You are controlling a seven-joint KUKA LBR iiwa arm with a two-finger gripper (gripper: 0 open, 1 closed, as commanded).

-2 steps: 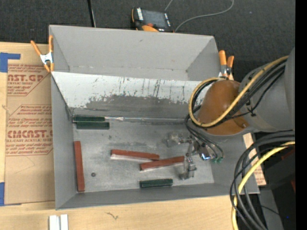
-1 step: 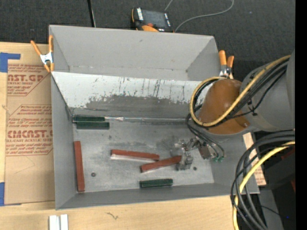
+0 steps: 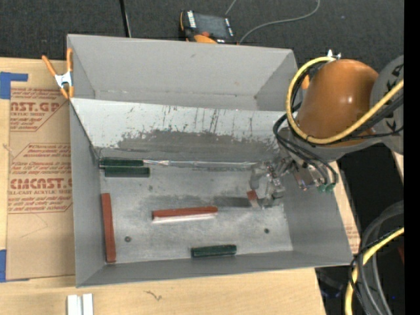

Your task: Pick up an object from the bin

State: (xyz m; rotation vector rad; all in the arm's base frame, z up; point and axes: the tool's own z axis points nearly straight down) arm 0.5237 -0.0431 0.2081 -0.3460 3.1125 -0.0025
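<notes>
Bin (image 3: 184, 77) inspected front to back.

Along the front edge, right of centre, a green bar (image 3: 213, 251) lies flat, apart from all else. Against the left wall, running front to back toward the front-left corner, lies a red bar (image 3: 107, 227), touching that wall or just beside it. At mid-floor a red-white bar (image 3: 184, 213) lies flat and crosswise, clear of the other two.

Beyond its right end, toward the right wall, the gripper (image 3: 264, 194) is down at floor level. A red bit (image 3: 252, 195) shows at its left side, touching it or very nearly. Whether the bit is gripped or merely lies alongside cannot be told. How far the tool is open cannot be told either, as cables and wrist hardware crowd it. No hold is therefore recorded.

At the back-left corner, at the foot of the back wall, lie two more green bars (image 3: 123, 168), well apart from the gripper.

Assessment: approach and descent appear done. The tool is low in the bin at the red bit, which is the likeliest candidate. Nothing is seen lifted off the floor. Outstanding items are a confirmed grasp, the lift, and clearing the rim. The five bars lie flat on the floor, none near enough to be in play except the red-white bar's right end.
</notes>
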